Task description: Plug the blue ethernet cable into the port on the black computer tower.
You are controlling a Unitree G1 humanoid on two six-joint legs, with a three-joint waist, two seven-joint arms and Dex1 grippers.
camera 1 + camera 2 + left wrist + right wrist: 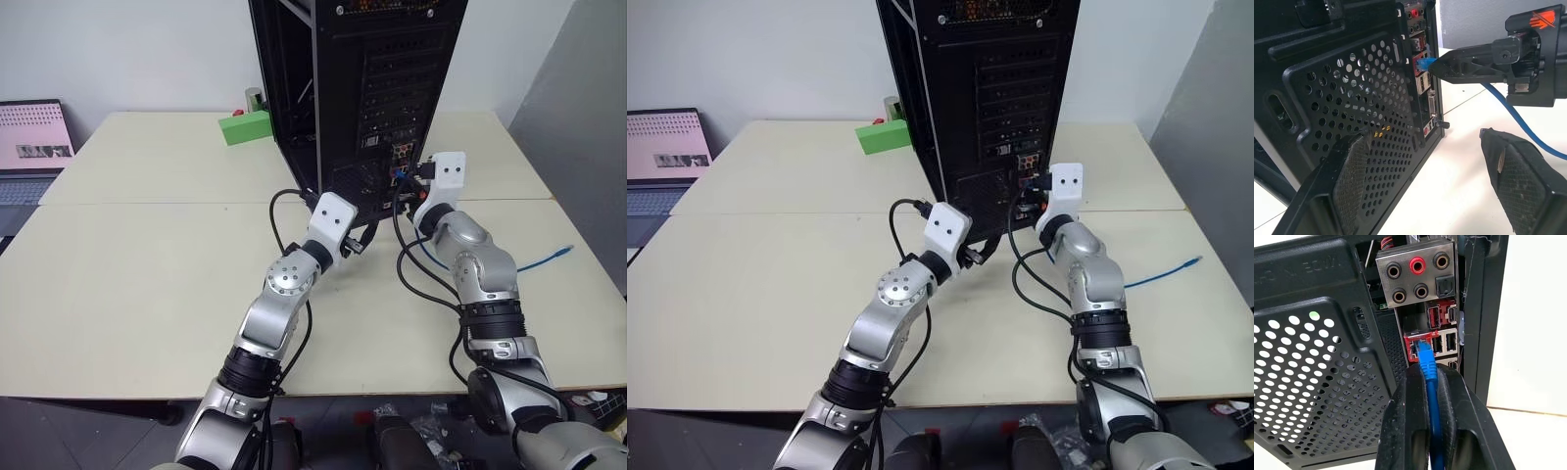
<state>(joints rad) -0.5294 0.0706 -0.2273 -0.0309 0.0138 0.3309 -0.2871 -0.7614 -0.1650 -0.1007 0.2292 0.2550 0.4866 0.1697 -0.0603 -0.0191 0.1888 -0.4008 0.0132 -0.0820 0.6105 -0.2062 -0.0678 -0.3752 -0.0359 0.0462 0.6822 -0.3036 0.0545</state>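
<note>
You see the right gripper point(1431, 382) closed tight on the thin bright-blue ethernet cable point(1429, 374). Its blue-booted plug sticks out just past the fingertips and sits at the small red-framed port point(1415, 346) on the tall black metal computer tower point(1317, 362). The left gripper point(1425, 171) holds nothing, its jaws wide open beside the perforated grille point(1366, 112).

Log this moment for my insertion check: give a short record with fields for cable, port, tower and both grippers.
cable: blue ethernet cable, plug tip at the port
port: red-framed socket in the rear connector cluster
tower: black computer tower, upright on the table
right gripper: shut on the cable just behind the plug
left gripper: open, beside the tower's vent grille, holding nothing
</note>
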